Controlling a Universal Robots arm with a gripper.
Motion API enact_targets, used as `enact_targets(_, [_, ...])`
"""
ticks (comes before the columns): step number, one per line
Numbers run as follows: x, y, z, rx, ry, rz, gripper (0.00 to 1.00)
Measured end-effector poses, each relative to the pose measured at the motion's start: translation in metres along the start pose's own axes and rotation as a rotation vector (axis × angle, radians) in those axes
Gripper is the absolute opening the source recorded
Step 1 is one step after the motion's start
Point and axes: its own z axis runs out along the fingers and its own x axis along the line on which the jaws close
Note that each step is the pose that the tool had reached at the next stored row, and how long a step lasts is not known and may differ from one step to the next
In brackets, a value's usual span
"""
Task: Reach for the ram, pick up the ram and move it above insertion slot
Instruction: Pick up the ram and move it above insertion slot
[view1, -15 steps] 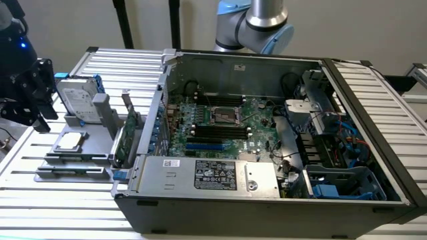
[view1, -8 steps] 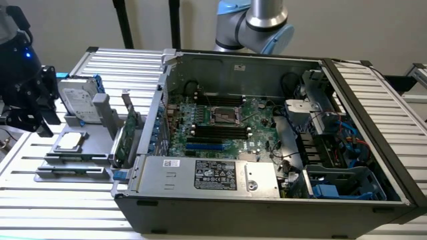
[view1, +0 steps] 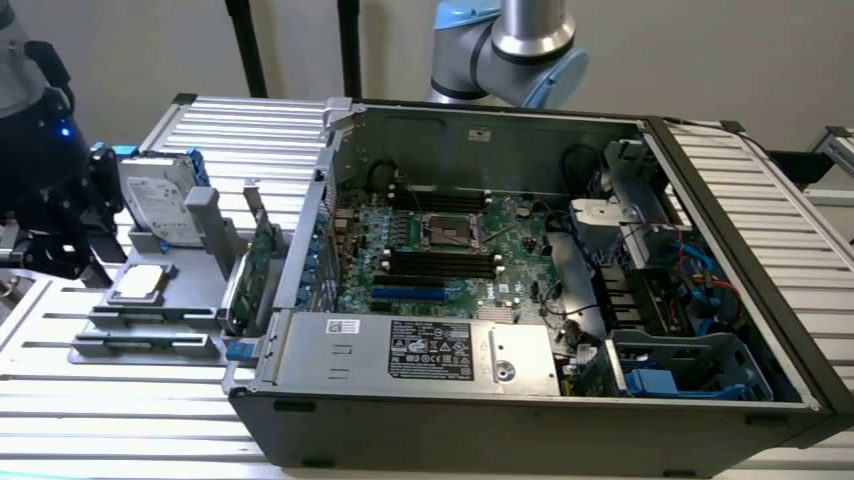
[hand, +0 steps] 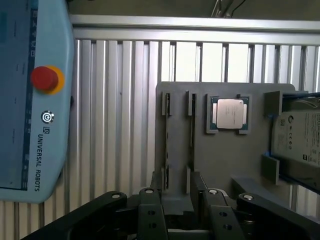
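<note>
My gripper (hand: 181, 202) hangs open over the near end of a grey parts holder (hand: 250, 160), with nothing between its black fingers (hand: 150, 207). Two narrow rails run along the holder ahead of the fingers. A thin dark line (hand: 192, 132) lies along one rail; I cannot tell whether it is the ram on edge. In the exterior view the holder (view1: 80, 350) sits on the slatted table to the left of the open computer case (view1: 534, 420). The motherboard's black memory slots (view1: 441, 262) lie in rows beside the processor socket (view1: 450, 232).
On the holder are a processor chip (hand: 229, 113) (view1: 140, 285) and a silver hard drive (hand: 300, 135) (view1: 160, 200). A green card (view1: 256, 275) stands upright in the holder, beside the case. A teach pendant with a red stop button (hand: 44, 78) lies on the slats. An arm joint (view1: 514, 45) rises behind the case.
</note>
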Motion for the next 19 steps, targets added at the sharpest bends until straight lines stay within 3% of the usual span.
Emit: enact_targets(19, [0.009, -0.0011, 0.0346, 0.0000, 0.0000, 0.001, 0.36])
